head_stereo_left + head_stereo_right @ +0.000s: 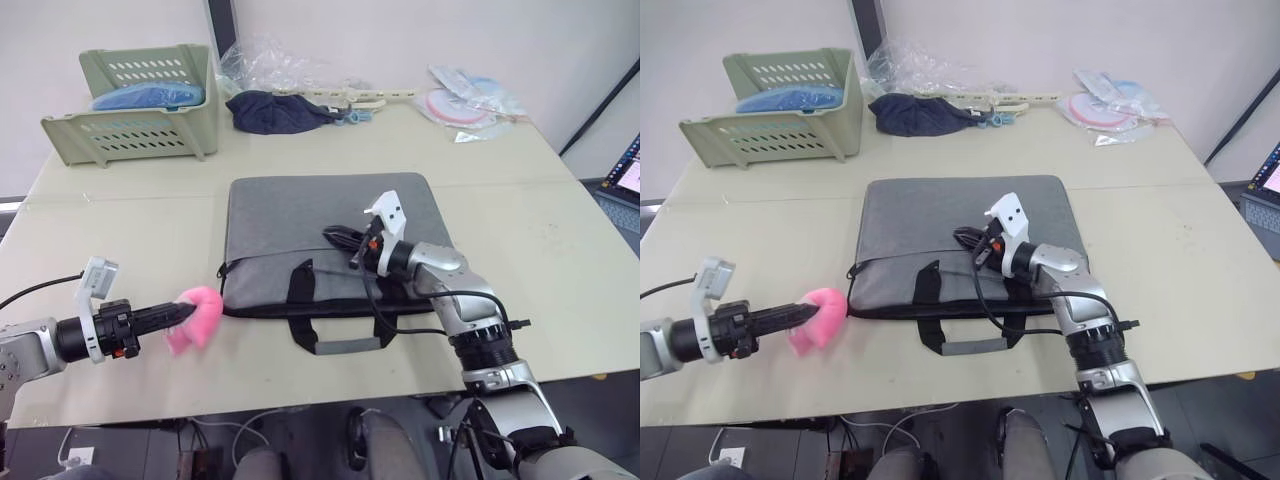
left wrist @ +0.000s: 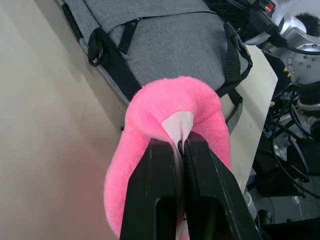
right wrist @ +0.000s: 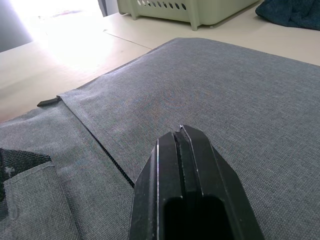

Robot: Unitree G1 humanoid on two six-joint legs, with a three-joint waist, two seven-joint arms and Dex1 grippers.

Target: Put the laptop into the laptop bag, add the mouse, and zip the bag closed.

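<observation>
The grey laptop bag [image 1: 300, 225] lies flat in the middle of the table, with its black handles [image 1: 340, 345] toward the front edge. Its zipper [image 3: 100, 145] runs across the fabric. My right gripper [image 1: 335, 237] hovers low over the bag's top face, fingers [image 3: 181, 150] shut with nothing between them. My left gripper [image 1: 185, 312] is just left of the bag's front left corner, shut on a pink plush [image 2: 170, 100] that rests on the table. The laptop is at the far right edge of view and the mouse is out of view.
A pale green basket [image 1: 135, 105] stands at the back left. A dark navy cloth bundle [image 1: 275, 110] and crumpled clear plastic [image 1: 270, 60] lie behind the bag. Flat packets [image 1: 465, 105] sit at the back right. Bare table lies right of the bag.
</observation>
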